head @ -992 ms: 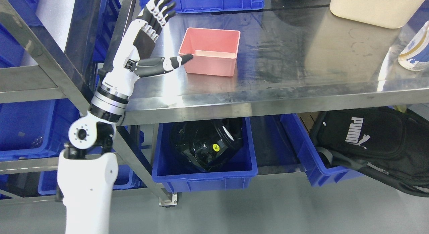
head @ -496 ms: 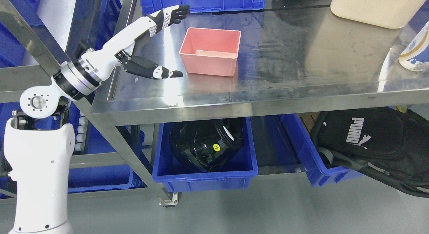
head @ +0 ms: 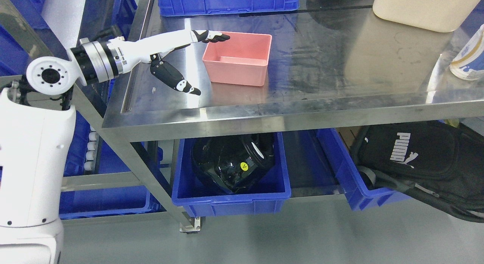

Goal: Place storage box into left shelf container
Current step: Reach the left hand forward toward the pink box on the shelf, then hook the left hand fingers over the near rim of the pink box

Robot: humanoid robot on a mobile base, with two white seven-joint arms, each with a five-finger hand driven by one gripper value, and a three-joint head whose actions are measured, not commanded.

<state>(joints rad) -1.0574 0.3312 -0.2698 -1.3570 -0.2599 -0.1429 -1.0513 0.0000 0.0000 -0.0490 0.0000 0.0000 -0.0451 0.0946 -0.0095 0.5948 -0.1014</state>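
Left hand [head: 177,52], white with black jointed fingers [head: 213,37], spread wide and empty, fingertips over the left rim of the pink storage box [head: 238,58]: a smooth rectangular plastic tub, open-topped, resting on the scuffed stainless steel table [head: 340,67], thumb angled down beside it

Pink storage box [head: 239,58]: open-topped, empty, upright on steel tabletop [head: 340,67], left half.

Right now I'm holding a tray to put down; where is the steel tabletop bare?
The wide stretch between the pink plastic storage box and the white bottle is bare. It is crowded left of the box, where the left robot hand reaches with open fingers.
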